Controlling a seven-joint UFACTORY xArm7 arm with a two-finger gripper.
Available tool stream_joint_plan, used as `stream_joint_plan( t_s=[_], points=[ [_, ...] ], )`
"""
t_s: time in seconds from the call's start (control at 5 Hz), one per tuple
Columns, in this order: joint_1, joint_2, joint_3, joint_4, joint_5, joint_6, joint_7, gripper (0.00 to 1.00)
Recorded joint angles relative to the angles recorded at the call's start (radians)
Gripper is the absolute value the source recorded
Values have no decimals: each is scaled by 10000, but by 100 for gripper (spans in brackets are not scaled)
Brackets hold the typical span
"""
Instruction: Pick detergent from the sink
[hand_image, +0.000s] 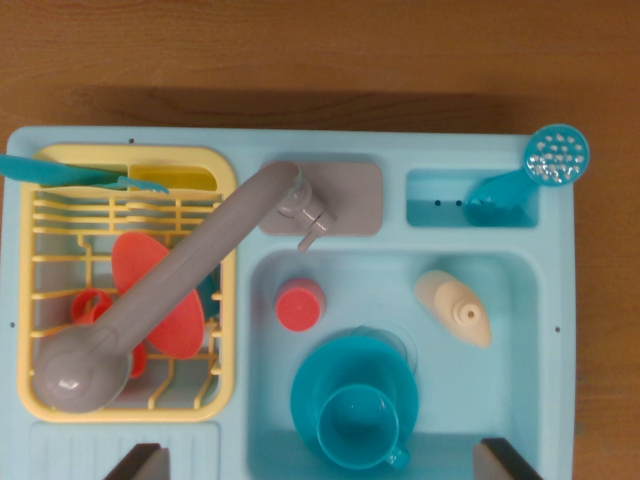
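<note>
The detergent (455, 307) is a small cream bottle standing upright in the right part of the light blue sink basin (520, 390), nozzle pointing up. My gripper (322, 464) is open. Only its two dark fingertips (140, 464) show, at the bottom edge, spread wide on either side of the basin. The bottle stands above and between them, nearer the right fingertip, and nothing touches it.
A red cup (300, 305) stands at the basin's left. A teal cup (358, 428) sits on a teal plate (345, 365) at the basin's front. The grey faucet (170, 290) swings over the yellow dish rack (225, 300), which holds red dishes. A teal skimmer (545, 165) rests at the upper right.
</note>
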Motion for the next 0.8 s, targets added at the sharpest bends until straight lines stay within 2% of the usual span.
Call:
stream_joint_plan(
  t_s=[0.2,0.4,0.6,0.8],
  points=[
    [0,0,0,0,0,0,0,0],
    [-33,62,-26,-157,31,-237,-218,0],
    [-33,62,-26,-157,31,-237,-218,0],
    [-70,133,-55,-335,66,-507,-468,0]
  ],
)
